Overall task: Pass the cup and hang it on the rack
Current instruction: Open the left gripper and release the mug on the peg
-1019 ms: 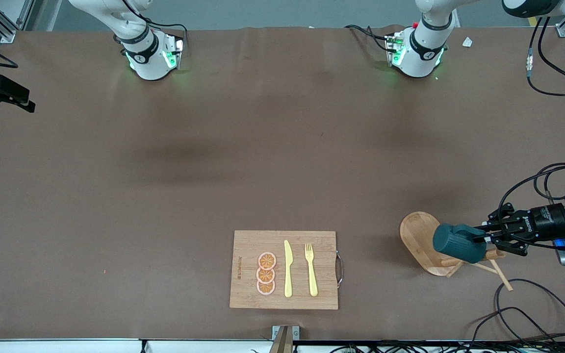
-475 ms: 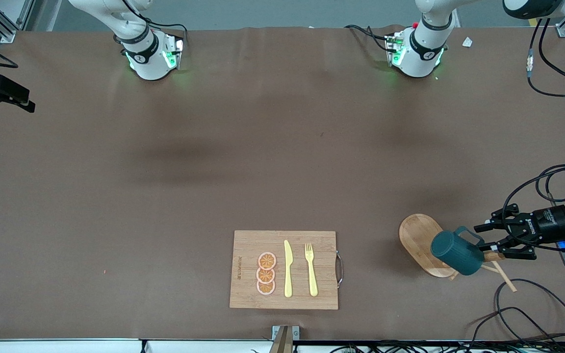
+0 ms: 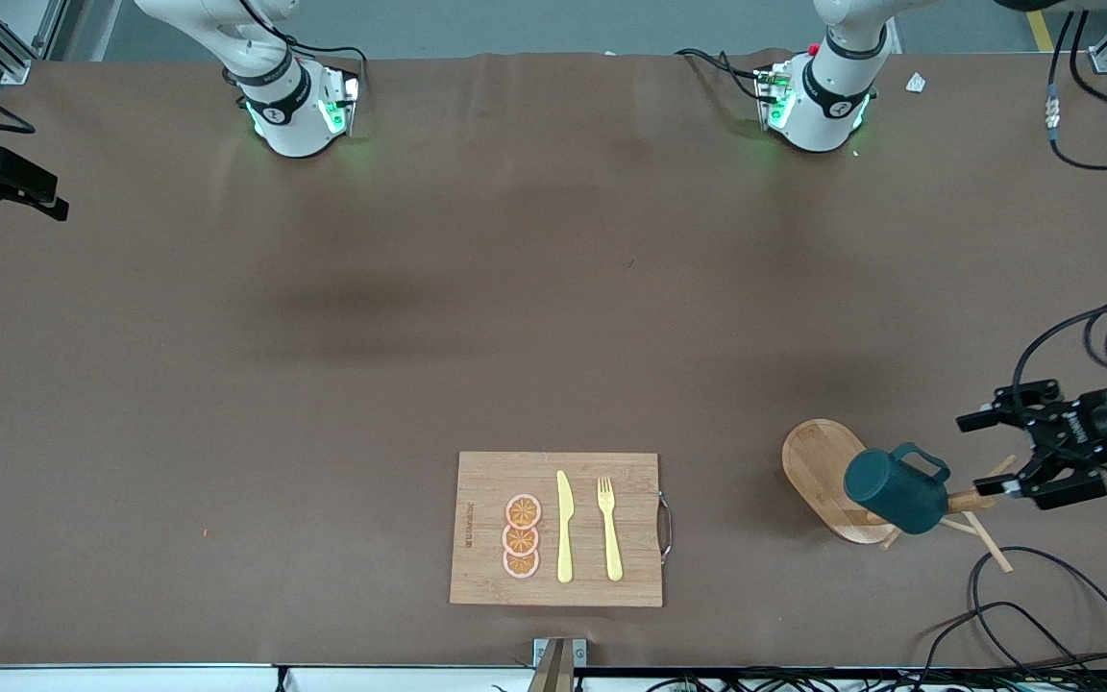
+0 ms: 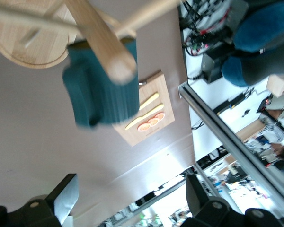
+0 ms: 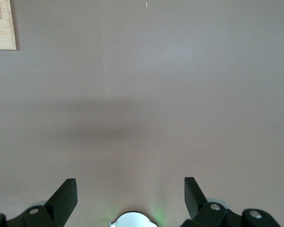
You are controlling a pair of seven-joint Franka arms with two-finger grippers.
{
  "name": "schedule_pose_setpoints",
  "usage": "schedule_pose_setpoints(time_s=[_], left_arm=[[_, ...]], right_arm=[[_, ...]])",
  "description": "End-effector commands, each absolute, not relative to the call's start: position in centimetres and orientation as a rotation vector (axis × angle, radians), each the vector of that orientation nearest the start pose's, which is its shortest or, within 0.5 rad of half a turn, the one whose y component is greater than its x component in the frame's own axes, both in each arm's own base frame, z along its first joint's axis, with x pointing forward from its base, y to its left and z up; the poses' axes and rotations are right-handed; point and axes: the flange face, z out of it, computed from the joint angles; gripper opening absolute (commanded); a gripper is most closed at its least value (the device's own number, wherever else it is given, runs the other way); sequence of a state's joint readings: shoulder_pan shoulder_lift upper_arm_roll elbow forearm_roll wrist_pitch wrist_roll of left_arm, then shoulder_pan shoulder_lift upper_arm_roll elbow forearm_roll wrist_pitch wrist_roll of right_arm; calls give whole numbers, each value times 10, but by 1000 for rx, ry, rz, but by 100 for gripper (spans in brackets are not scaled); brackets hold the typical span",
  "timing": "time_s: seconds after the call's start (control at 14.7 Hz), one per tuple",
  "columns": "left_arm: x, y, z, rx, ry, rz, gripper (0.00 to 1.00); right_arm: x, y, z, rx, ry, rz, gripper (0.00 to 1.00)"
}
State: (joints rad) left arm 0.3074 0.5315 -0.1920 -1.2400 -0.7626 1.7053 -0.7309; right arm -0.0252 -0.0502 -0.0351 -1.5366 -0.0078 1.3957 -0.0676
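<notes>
Honestly the hang looks done: the cup (image 3: 896,492) is sitting on one of the pegs of the rack (image 3: 827,473), tipped on its side with the loop handle up top, and nothing is holding it. The rack stands toward the left arm's end of the table, roughly at the cutting board's (image 3: 553,529) three o'clock and well apart from it.

The left gripper (image 3: 1007,456) is at the cup's three o'clock, just off the rack's peg tips, fingers spread wide and empty. In the left wrist view the cup (image 4: 102,85) hangs under the post end, clear of both fingers.

The right gripper (image 5: 131,191) is let go too, empty, waiting over bare table (image 5: 142,94) near its own base.

What could still bite:
- One lower finger looks very near the stray pegs. If the arm swings sideways instead of pulling straight out, it could catch one and tip the whole mug tree.
- I can't tell how deep the peg sits in the cup's mouth, so a bump to the rack might slide the cup off.
- The loose cable (image 3: 1044,596) looped on the table near the rack could snag a peg or drag the base.
</notes>
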Motion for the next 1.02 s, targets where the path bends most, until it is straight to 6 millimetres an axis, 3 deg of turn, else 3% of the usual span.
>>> schedule_pose_setpoints(time_s=[0.0,0.2,0.41,0.68,0.75,0.95], left_arm=[[674,19,555,2259,1027,-299,100],[644,-22,597,2499,926,-237,100],[617,-70,626,2764,774,-134,100],[583,-103,657,3001,536,-26,100],[575,-116,657,3047,433,-22,100],[556,-114,661,3133,221,1,100]], right_arm=[[511,-31,656,-3130,-3,120,100],[511,-31,656,-3130,-3,117,100],[511,-31,656,-3130,-3,115,100],[511,-31,656,-3130,-3,117,100],[511,-31,656,-3130,-5,115,100],[511,-31,656,-3130,-5,115,100]])
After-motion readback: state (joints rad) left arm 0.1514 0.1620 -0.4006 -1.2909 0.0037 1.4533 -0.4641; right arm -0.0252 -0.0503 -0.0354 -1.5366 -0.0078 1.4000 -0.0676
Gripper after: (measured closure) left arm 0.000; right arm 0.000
